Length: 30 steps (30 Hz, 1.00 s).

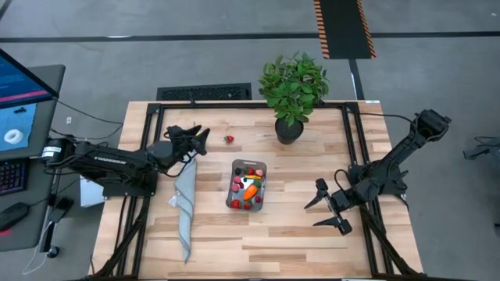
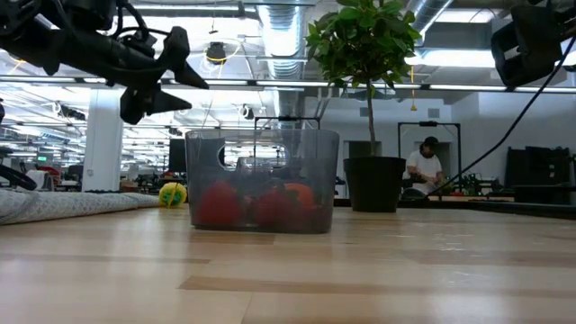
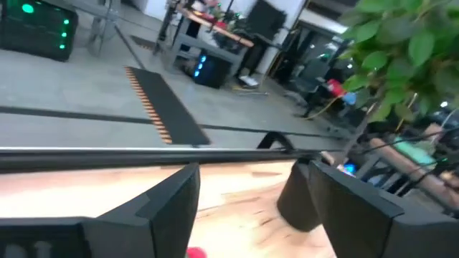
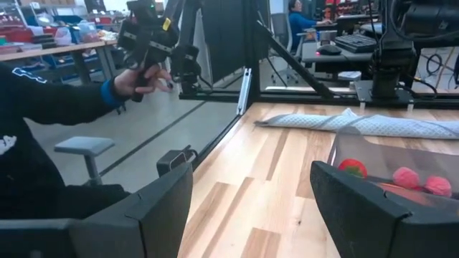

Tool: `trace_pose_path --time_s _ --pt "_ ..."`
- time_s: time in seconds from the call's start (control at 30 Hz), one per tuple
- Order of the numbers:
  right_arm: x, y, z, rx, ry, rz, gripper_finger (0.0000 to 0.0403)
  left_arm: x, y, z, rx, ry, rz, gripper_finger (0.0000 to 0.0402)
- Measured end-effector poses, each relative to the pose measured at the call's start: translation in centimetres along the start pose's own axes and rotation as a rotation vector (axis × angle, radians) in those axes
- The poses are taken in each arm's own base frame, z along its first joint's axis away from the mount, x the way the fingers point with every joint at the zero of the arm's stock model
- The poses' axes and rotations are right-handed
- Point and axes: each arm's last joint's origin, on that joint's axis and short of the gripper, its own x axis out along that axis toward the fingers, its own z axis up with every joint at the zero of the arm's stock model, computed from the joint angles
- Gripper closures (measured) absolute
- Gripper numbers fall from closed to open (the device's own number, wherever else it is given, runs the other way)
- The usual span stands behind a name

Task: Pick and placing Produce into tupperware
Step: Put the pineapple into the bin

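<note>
The left gripper (image 1: 201, 139) is held above the table toward the far-left corner, its arm stretched in from the left edge over the cloth (image 1: 185, 204). Its fingers are spread wide and nothing is gripped. One loose red piece (image 1: 229, 140) lies on the wood just beyond those fingertips, near the far edge; it seems to be a berry, though little detail can be made out. The tupperware (image 1: 263, 182) stands at the middle of the table and is filled with produce (image 1: 249, 188), among it a carrot and red and pink pieces. The right gripper (image 1: 330, 211) is parked well above the table near the right edge, arm folded back, with fingers wide apart and empty. A plant (image 1: 293, 87) is set by the far edge.
</note>
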Motion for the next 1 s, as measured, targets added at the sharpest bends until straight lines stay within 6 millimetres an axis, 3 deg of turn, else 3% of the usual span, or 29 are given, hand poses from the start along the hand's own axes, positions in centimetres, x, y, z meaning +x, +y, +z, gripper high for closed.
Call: trace_pose_path --time_s 0.2,0.37,0.63,1.0 --pt "0.0 -0.2 0.0 -0.002 0.002 -0.009 0.0096 -0.5 0.1 -0.9 0.044 0.057 0.029 0.0079" --pt "0.1 -0.6 0.0 -0.001 0.002 -0.034 0.0096 -0.5 -0.1 -1.2 -0.168 0.134 -0.039 0.0035" --pt "0.2 -0.7 0.0 0.000 0.002 -0.041 0.0096 -0.5 -0.1 -1.2 -0.160 0.129 -0.043 0.0027" --pt "0.2 -0.7 0.0 0.018 0.009 -0.040 0.0096 -2.0 0.4 -2.7 -0.067 0.108 0.182 0.0027"
